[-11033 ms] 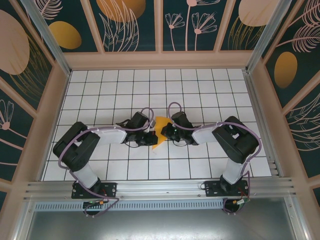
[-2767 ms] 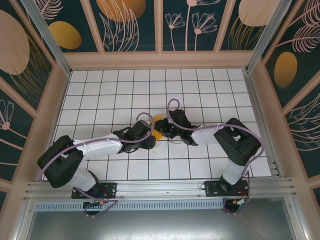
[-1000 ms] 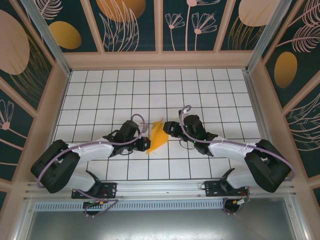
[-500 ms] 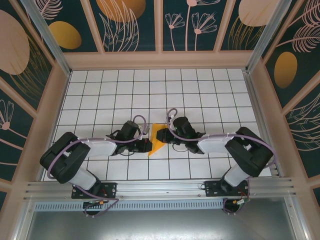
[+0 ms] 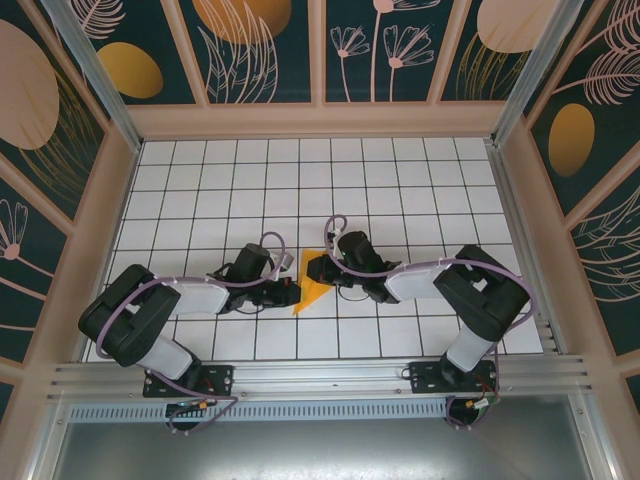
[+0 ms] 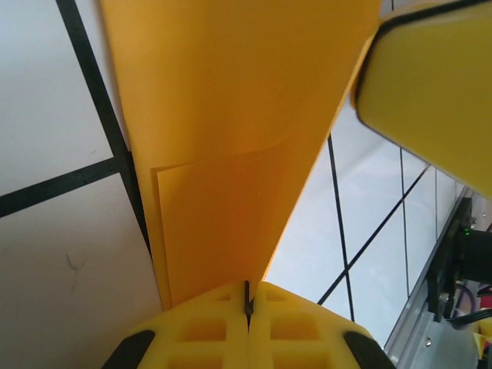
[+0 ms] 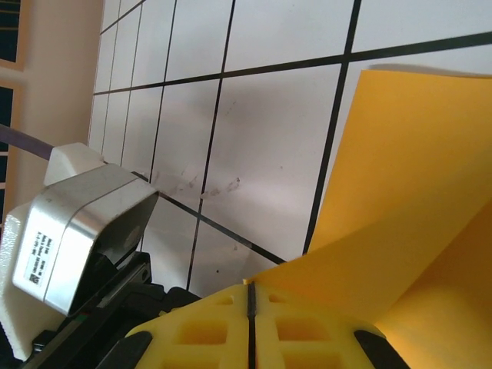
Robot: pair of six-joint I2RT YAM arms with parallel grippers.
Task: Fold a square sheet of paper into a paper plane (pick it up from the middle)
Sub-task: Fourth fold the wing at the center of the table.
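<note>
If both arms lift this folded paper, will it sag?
Likely light and floppy: the paper looks thin, with one flap curving. Its overlapped layers probably stiffen it somewhat. With the left gripper and right gripper both shut on it, pulling apart may tear it.

Left arm (image 5: 195,296), right arm (image 5: 418,281), jaws closed

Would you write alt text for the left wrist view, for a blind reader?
The left gripper is shut on the narrow end of the orange-yellow paper plane, which widens upward over the white gridded table. Another yellow finger enters at upper right.
</note>
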